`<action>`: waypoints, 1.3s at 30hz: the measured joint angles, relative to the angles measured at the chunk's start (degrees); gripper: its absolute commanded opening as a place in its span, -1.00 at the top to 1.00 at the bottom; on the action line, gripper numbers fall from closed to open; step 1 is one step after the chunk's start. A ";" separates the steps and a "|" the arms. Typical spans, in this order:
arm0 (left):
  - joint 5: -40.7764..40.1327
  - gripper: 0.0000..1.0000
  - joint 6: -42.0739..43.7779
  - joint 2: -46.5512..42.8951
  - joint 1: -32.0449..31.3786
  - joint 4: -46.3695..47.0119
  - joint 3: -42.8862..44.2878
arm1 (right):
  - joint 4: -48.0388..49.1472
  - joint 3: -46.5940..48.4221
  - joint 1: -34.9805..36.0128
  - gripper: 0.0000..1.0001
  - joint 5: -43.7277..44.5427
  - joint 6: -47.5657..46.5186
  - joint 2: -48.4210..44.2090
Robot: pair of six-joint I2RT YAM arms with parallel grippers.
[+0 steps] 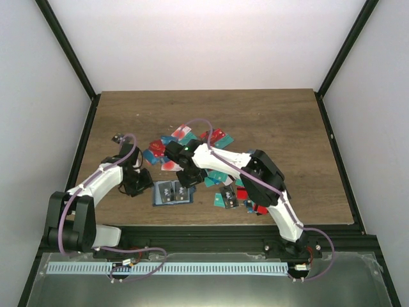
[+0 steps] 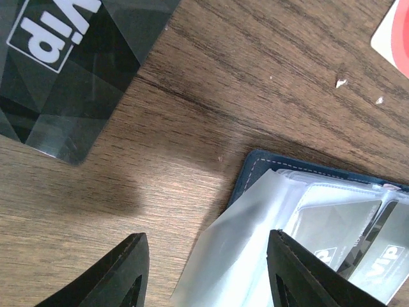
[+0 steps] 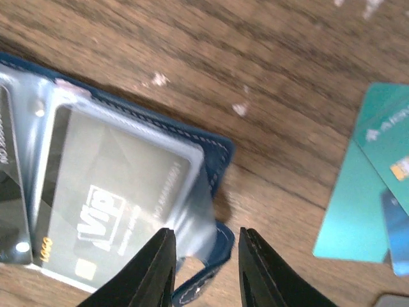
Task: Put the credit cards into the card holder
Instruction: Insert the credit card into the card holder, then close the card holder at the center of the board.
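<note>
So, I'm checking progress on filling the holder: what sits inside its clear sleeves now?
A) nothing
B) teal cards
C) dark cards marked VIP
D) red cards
C: both wrist views show dark VIP cards behind the clear sleeves of the open card holder, while teal cards lie loose on the table.

brown wooden table (image 2: 268, 70): visible grain, matt, a few pale specks. dark navy folding card holder (image 3: 216, 148): leather-like cover, pale stitching along the edge. clear plastic sleeves (image 2: 230, 243) inside it: glossy w/ glare, slightly cloudy. black faceted vip credit card (image 2: 64, 89): smooth plastic, shiny. teal credit card (image 3: 354, 217): smooth plastic, satin. left gripper (image 2: 208, 240) fingers (image 2: 121, 275): black plastic, matt.
</note>
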 measured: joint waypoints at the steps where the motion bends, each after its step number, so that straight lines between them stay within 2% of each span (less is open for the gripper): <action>1: 0.00 -0.06 0.00 0.02 -0.02 0.00 -0.04 | -0.22 -0.70 0.00 0.44 0.15 0.11 -0.70; 8: 0.02 -0.05 0.00 0.15 0.00 0.22 -0.07 | -0.83 -3.82 0.00 0.46 0.92 1.36 -3.17; 14: 0.11 0.02 -0.02 0.98 0.00 0.50 -0.07 | -0.44 -6.21 0.00 0.78 0.72 1.88 -3.34; 20: 1.29 0.02 -0.02 1.33 0.00 1.77 -0.57 | 1.84 -7.34 -0.42 0.95 0.04 2.64 -3.41; 26: 5.27 -0.04 -0.24 2.71 0.09 5.27 -2.73 | 4.98 -11.43 -1.57 0.99 -2.64 3.19 -4.55; 39: 16.37 -0.02 -1.81 2.78 0.24 15.74 -6.43 | 9.07 -14.64 -3.72 0.99 -7.87 3.65 -5.88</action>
